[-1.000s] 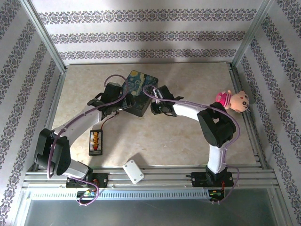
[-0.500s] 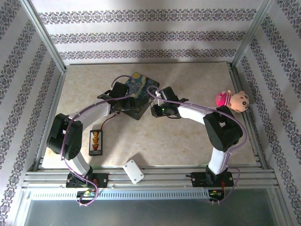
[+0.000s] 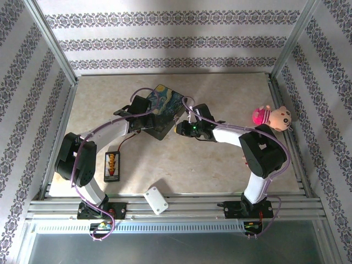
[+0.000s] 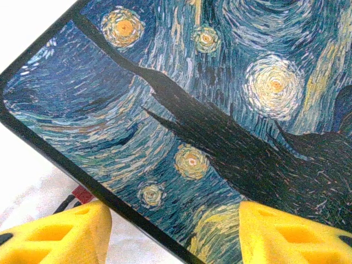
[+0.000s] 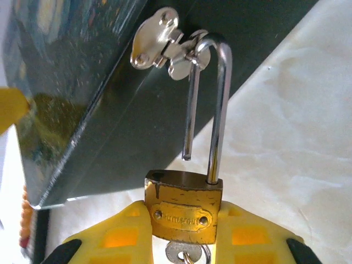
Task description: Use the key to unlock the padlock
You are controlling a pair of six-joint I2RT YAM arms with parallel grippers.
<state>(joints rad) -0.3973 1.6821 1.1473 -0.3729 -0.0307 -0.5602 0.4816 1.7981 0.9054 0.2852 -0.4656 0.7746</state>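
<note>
The brass padlock [image 5: 184, 212] sits between my right gripper's [image 5: 184, 231] yellow fingers, which are shut on its body. Its silver shackle [image 5: 217, 110] stands pulled up, the short leg free of the body, and it still hooks through the silver latch [image 5: 165, 41] of the starry-night box [image 3: 165, 104]. The key's [image 5: 184, 254] silver head pokes out under the padlock, with a ring through it. My left gripper [image 4: 173, 236] hovers over the box's painted lid near its edge. Its jaws stand apart, one finger [image 4: 60, 234] off the edge and the other finger [image 4: 291, 234] over the lid.
A black-and-orange striped bar [image 3: 111, 166] lies front left, and a white block [image 3: 155, 199] sits at the table's near edge. A pink-clothed plush doll [image 3: 272, 117] rests at the right, beside the right arm. Aluminium rails frame the table.
My left arm has come lower over the box lid and its jaws have narrowed. The box has turned slightly. My right gripper has turned a little, still on the padlock.
</note>
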